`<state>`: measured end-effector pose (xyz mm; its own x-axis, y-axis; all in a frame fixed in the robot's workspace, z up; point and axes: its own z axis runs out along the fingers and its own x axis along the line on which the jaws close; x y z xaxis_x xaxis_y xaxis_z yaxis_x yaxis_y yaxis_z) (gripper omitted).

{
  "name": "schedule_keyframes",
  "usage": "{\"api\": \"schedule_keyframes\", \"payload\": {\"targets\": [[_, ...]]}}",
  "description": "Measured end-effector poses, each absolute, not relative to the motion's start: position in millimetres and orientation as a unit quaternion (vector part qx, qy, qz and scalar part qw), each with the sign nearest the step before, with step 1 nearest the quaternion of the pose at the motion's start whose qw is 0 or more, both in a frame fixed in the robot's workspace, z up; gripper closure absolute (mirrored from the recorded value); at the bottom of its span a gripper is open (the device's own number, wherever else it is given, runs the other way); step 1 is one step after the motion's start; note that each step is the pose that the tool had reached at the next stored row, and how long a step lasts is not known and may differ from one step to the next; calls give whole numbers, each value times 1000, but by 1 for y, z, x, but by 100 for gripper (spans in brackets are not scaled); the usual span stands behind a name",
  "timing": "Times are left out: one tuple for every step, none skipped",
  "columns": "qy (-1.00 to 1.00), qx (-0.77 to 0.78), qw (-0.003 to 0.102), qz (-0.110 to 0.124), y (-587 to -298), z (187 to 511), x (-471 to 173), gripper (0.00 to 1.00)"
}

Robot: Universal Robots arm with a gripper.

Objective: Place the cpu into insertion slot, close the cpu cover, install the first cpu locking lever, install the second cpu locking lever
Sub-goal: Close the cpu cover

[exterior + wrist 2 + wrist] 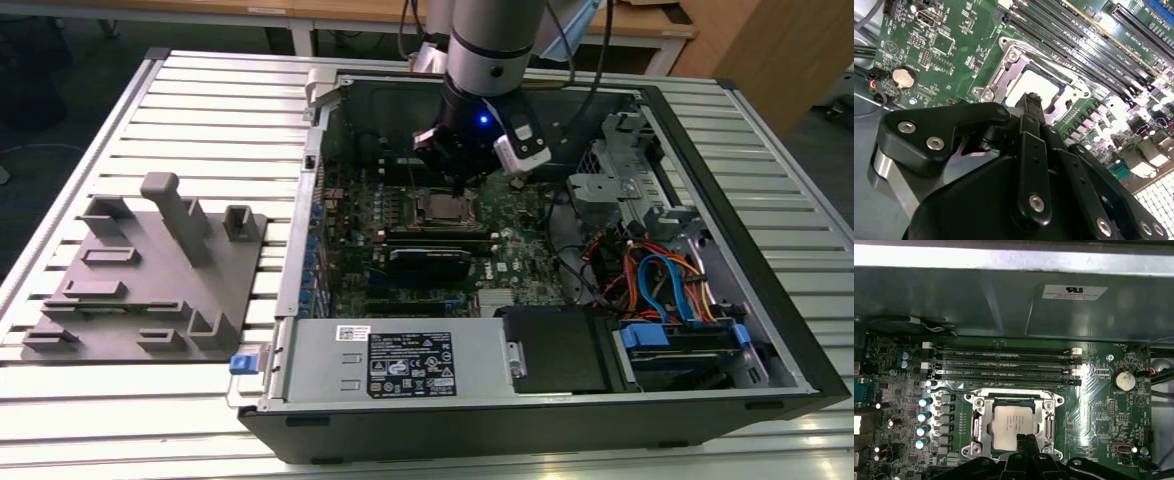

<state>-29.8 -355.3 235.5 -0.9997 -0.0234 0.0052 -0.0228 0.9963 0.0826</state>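
Jaws closed together, the gripper [1026, 439] hovers over the seated chip [1010, 422]; the thin metal cover [977, 424] around it looks stiff and light, best pushed at its rim.

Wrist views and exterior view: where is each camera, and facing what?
Exterior view: off the arm, looking down into the open black computer case; grey arm and black gripper show.
First wrist view: on the arm, facing the pale silvery-beige square cpu; gripper shows.
Second wrist view: on the arm, behind the gripper, facing the cpu.
Both wrist views share cpu and gripper.
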Motion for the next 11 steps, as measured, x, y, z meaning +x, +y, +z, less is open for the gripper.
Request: {"api": "schedule_keyframes", "payload": {"targets": [[-999,12,3,-41,-355,236,-30,90],[-999,12,3,-41,-355,236,-30,90],[-999,12,3,-41,-355,236,-30,90],[-999,12,3,-41,-355,236,-30,90],[-999,12,3,-41,-355,236,-31,90],[-999,12,3,-41,-355,236,-31,90],[-999,12,3,-41,-355,236,-31,90],[-999,12,3,-41,-355,236,-31,90],[-999,12,3,-41,-355,236,-31,90],[-999,12,3,-41,-355,236,-31,90],[-999,12,3,-41,-355,236,-31,90]]}}
